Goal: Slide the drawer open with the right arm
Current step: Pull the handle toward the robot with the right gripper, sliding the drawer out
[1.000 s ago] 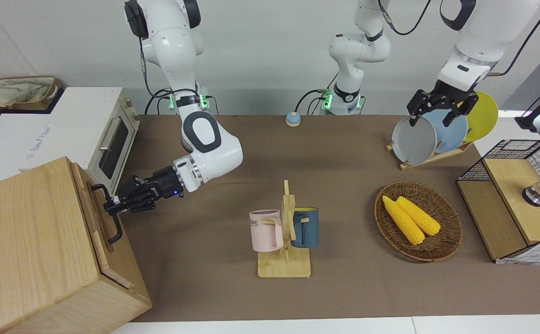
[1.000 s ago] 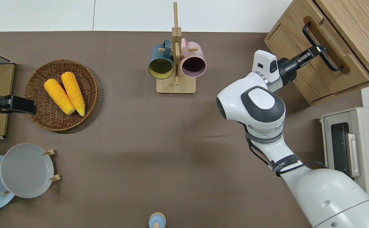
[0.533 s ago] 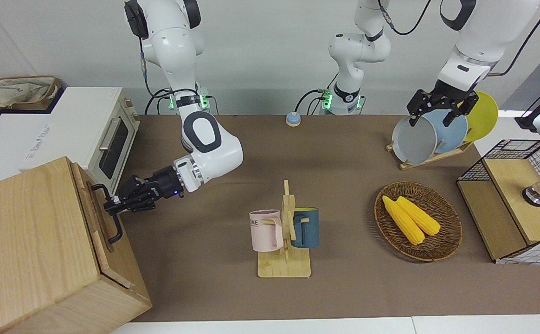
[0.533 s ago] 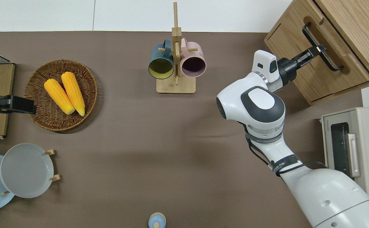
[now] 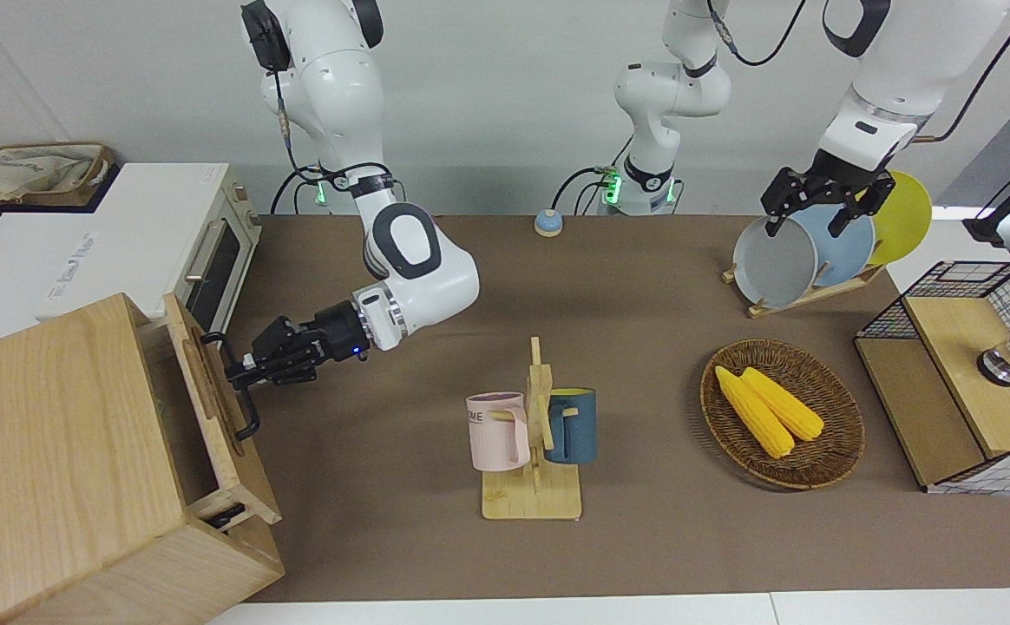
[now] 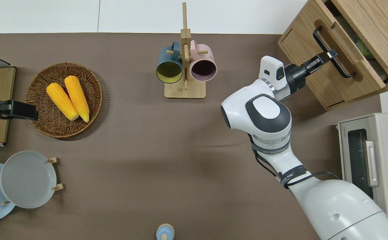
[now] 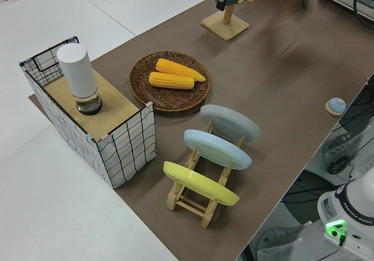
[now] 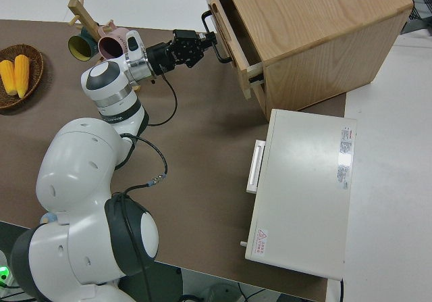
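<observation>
The right tool (image 5: 240,375) is clamped on the handle (image 5: 236,382) mid-bar, across its long axis, with the part-open drawer (image 5: 210,408) sliding toward the mugs.

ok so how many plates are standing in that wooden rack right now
3, all upright in the wooden rack at the left arm's end of the table: the yellow plate nearest the robots, the blue plate in the middle, and the grey plate farthest from them.
</observation>
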Available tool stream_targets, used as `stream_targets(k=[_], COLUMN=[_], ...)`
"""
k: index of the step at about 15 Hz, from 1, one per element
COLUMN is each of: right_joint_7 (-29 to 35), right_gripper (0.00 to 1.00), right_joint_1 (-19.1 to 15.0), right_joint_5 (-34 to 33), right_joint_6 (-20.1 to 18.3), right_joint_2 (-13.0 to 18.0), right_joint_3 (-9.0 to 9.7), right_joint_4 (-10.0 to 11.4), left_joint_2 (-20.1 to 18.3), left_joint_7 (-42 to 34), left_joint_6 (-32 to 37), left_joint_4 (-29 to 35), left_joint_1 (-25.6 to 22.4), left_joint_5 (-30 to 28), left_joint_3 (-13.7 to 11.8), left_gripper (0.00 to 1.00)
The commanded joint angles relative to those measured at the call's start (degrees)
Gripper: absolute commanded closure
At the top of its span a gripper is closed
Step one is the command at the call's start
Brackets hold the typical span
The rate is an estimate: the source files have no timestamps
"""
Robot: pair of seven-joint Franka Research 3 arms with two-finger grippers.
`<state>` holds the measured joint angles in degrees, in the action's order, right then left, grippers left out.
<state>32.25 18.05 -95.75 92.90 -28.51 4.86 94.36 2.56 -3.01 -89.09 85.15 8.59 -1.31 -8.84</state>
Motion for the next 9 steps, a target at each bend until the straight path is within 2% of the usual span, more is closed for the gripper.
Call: stream_targets(k=[1, 4, 9], right_joint_7=[-5.88, -7.29, -6.76], right_gripper=[0.946, 0.942, 0.942], right_joint_1=[0.49, 0.67, 3.39], right_joint_5=[1.43, 2.14, 3.89], right_joint_6=[-1.49, -2.8, -4.13], right_joint_2=[0.56, 0.74, 0.56], right_joint_3=[1.99, 4.01, 4.1], right_joint_4=[-0.05, -0.14, -0.41], left_joint_2=[0.69, 0.69, 0.69], left_joint_7=[-0.33, -0.33, -0.33], left_joint_6=[-0.04, -0.04, -0.04], left_joint_4=[-1.12, -1.12, -1.12], left_joint_1=[0.99, 0.99, 0.99], left_joint_5=[0.78, 0.87, 0.87], left_joint_3=[-0.92, -0.92, -0.92], left_gripper=[0.0, 0.0, 0.0])
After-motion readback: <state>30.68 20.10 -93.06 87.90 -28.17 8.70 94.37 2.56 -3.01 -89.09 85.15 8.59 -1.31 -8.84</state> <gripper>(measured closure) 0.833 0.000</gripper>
